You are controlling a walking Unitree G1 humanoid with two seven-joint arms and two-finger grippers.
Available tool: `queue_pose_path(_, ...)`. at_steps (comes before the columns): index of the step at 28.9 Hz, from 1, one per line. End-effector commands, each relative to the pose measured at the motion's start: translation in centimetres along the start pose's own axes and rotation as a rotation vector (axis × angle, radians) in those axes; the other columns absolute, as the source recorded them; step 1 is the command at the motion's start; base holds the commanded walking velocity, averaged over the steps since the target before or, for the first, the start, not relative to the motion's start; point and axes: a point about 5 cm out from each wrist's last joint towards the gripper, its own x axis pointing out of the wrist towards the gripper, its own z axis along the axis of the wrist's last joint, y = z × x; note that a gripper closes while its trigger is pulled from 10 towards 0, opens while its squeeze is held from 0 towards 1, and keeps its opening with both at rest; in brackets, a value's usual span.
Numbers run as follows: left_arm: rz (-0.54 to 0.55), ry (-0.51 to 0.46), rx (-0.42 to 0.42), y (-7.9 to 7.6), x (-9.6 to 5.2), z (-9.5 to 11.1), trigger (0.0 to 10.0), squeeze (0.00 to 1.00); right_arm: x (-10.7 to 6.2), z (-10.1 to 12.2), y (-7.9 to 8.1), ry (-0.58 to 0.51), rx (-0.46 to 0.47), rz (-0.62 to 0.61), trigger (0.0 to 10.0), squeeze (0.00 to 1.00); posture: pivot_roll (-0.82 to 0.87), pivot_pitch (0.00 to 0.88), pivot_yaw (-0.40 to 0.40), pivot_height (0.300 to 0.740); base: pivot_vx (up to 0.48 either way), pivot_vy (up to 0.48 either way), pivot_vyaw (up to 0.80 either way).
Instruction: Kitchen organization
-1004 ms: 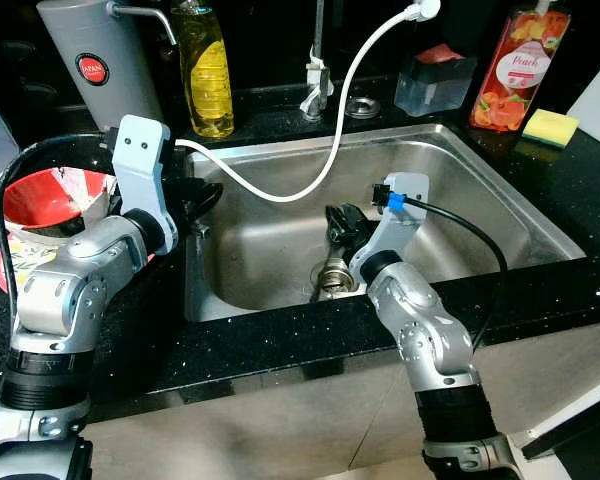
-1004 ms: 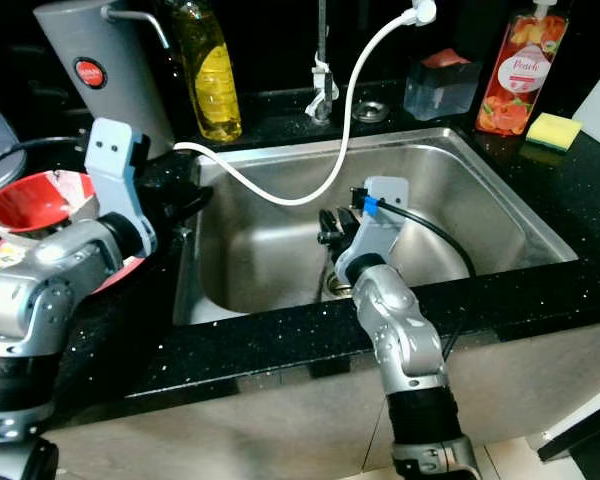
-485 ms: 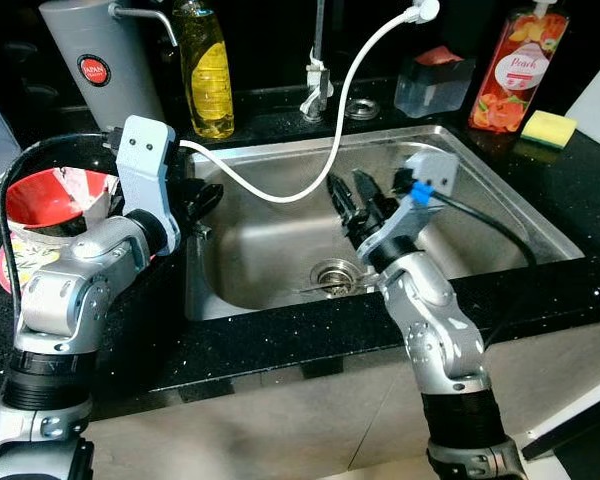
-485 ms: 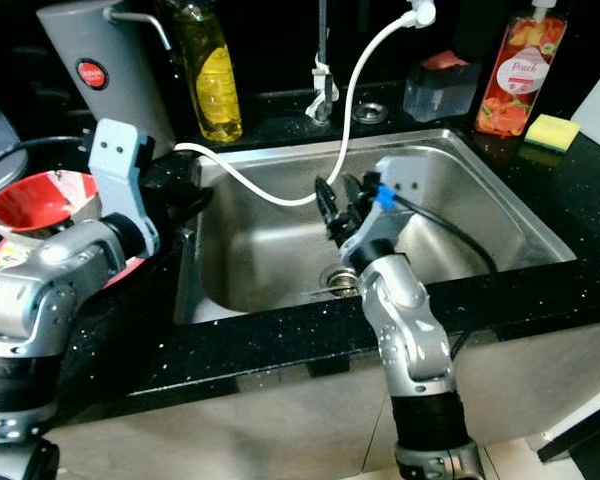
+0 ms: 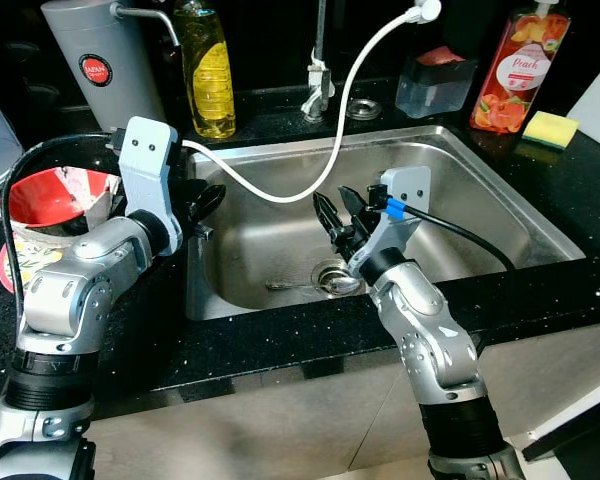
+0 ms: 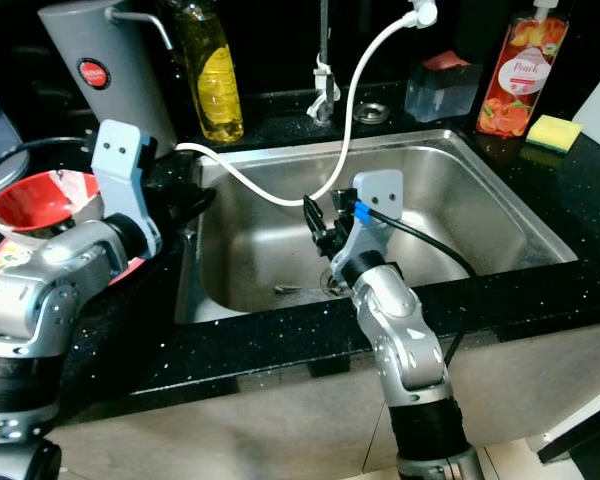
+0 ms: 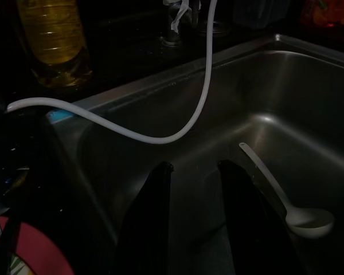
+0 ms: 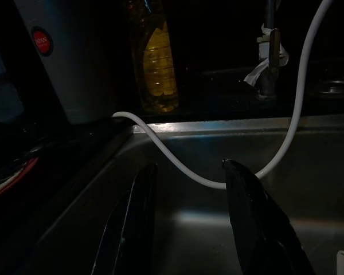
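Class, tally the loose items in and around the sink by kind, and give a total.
Bottles: 2, oil bottle and soap bottle
Sponges: 1, sponge
Spoons: 1, spoon
Bowls: 1, red bowl
Flasks: 1, grey flask
Clear tubs: 1, tub
Plates: 1, plate under the red bowl
Total: at least 8

The tall grey metal canister (image 5: 102, 62) standing at the back left of the black counter is carrying a round red badge (image 5: 97, 71) with small white lettering, seemingly "JAPAN" on top, the rest too small to read; the orange-red pump bottle (image 5: 506, 68) at the back right is showing a fruit-printed label with the word "Peach" (image 5: 517, 59); the yellow liquid bottle (image 5: 206, 72) is bearing nothing legible.
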Motion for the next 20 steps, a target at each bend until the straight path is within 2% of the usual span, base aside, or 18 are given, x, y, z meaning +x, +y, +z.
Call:
queue_pose_path(1,0.003,-0.013,0.010,-0.22,0.09,0.35,10.0,0.00,-0.01,-0.07,0.24,0.011,-0.004,0.010,10.0,0.00,0.04,0.000,0.024,0.740,0.000,0.000,0.00)
queue_pose_path(20,0.040,0.003,0.030,0.03,0.15,0.08,10.0,0.00,0.09,0.04,-0.03,0.015,-0.014,-0.016,10.0,0.00,0.04,0.000,0.023,0.740,0.000,0.000,0.00)
